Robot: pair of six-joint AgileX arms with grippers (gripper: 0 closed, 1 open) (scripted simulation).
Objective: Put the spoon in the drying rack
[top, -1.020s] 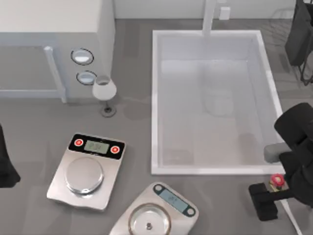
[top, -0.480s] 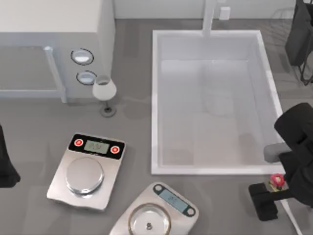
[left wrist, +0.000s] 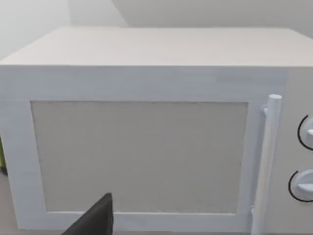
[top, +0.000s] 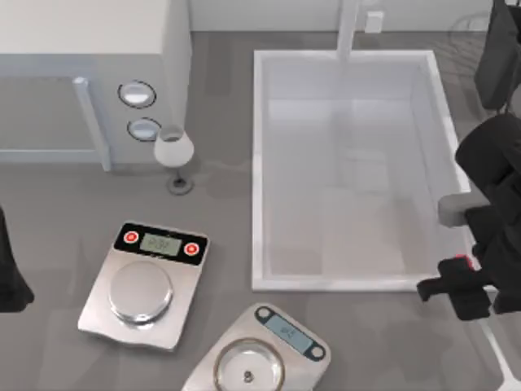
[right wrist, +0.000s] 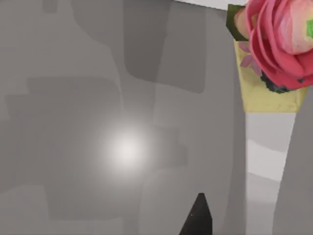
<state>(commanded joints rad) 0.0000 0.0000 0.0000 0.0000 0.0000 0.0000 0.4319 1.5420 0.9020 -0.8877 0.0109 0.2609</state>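
The spoon shows its red head just off the sink's near right corner, and its whitish handle runs toward the table's near right edge. My right gripper is shut on the spoon and holds it above the grey table. In the right wrist view the spoon has a red flower-like head, a yellow neck and a pale handle, with one dark fingertip below it. The drying rack is a frame of thin dark wires at the far right corner, partly behind the right arm. My left arm is parked at the left edge.
A big white sink basin fills the middle right. Two scales lie at the near left and near middle. A wine glass stands by the white microwave at the far left.
My right gripper has risen and moved toward the far side along the sink's right rim, carrying the spoon with it. The left arm has not moved.
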